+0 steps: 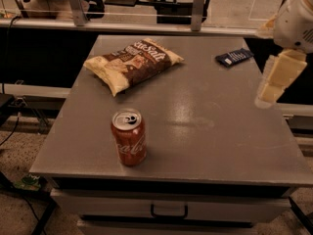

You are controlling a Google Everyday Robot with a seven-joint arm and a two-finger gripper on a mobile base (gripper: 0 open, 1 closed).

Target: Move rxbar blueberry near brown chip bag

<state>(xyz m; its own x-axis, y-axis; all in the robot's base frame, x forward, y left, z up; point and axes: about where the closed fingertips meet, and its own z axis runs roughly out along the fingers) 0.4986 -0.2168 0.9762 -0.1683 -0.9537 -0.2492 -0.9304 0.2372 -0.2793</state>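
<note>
While a dark drawer handle (pixel 168 212) shows on the cabinet front nearest the camera, a red soda can (pixel 128 137) stands upright on the grey table (pixel 210 126) just above it, close to the front edge and left of centre, its silver top and pull tab facing up.

Farther back on the right, the robot's cream-coloured gripper (pixel 268 94) hangs from a white arm (pixel 298 18) that enters at the upper right corner. It points down and slightly left, in the air over the table's right edge. Whether its jaws are open or closed cannot be told from this angle, and it touches none of the three items on the table.

Beyond the can, the brown chip bag (pixel 132 62) lies flat on the far left part of the table, its long side running diagonally, its cream end nearer the camera and its white script facing up.

At the far right corner lies the rxbar blueberry (pixel 234 57), a small dark blue wrapper, flat on the surface. It sits well apart from the chip bag, with bare tabletop between them, and behind the gripper.

Past the table, a metal rail (pixel 146 27) crosses the background.
</note>
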